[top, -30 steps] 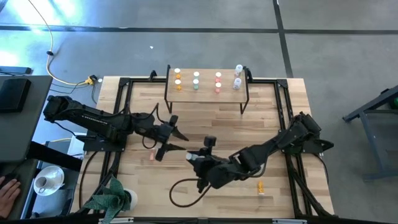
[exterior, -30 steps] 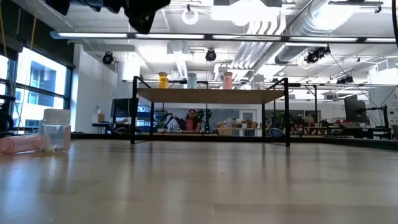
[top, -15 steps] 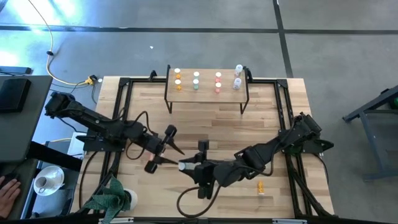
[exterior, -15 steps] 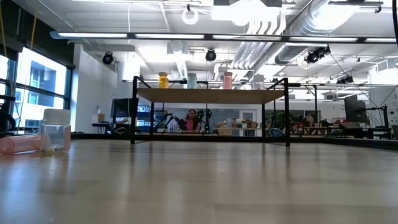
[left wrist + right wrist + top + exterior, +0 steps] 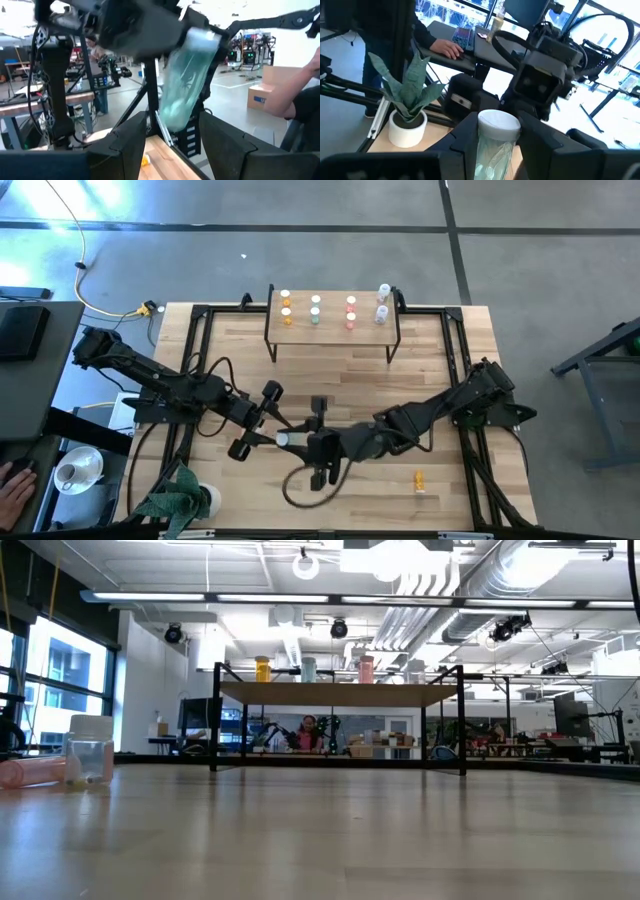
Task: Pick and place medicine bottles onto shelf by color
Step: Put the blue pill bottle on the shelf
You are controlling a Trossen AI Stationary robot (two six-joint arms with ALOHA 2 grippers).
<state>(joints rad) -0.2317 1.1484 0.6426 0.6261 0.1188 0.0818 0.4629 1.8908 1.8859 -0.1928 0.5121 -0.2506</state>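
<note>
Only the wrist views show it: right gripper (image 5: 495, 145) clenches a translucent green, white-capped bottle (image 5: 493, 142) mid-table beside the spread left gripper (image 5: 262, 423); wood-topped shelf (image 5: 333, 330) far off

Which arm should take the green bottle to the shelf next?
Right, probably. The right gripper is already shut on the green bottle, cap up. The left gripper is open beside it, holding nothing. The shelf looks about equally far from both.

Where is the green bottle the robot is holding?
In the high view the green bottle sits mid-table near the front, gripped by the right gripper, with the left gripper right beside it.
</note>
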